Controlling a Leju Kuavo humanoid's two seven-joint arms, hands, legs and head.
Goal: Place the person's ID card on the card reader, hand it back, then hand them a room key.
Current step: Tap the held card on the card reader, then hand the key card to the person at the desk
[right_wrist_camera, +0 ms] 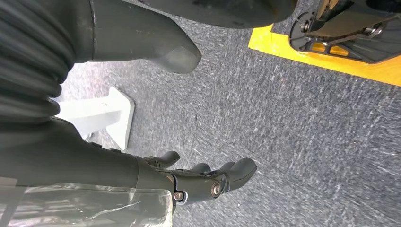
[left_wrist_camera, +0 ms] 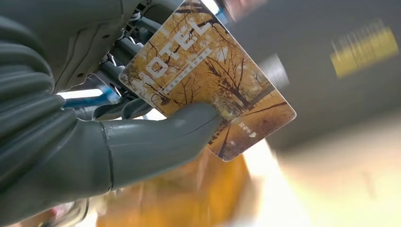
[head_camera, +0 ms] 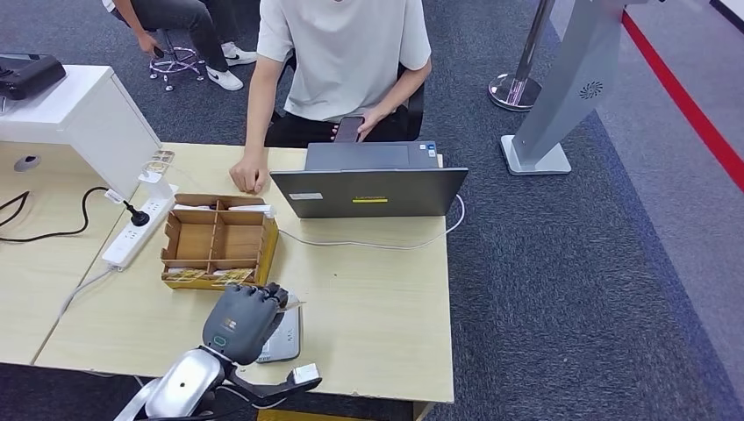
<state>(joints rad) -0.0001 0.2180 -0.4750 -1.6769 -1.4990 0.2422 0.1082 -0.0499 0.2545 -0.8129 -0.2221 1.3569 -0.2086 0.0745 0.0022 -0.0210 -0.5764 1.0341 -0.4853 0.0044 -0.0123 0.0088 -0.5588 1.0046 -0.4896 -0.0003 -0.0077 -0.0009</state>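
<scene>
1. The box [head_camera: 218,239] sits on the surface [head_camera: 377,307], left of the laptop [head_camera: 370,181].
2. The power strip [head_camera: 136,230] lies left of the box.
3. The left hand [head_camera: 242,320] hangs just in front of the box, over the reader [head_camera: 282,339], holding the key card [left_wrist_camera: 208,78].
4. The person [head_camera: 342,61] sits behind the laptop, 1 hand [head_camera: 249,175] on the surface behind the box.
5. The right hand [right_wrist_camera: 208,182] hangs over the floor [right_wrist_camera: 293,123].
</scene>
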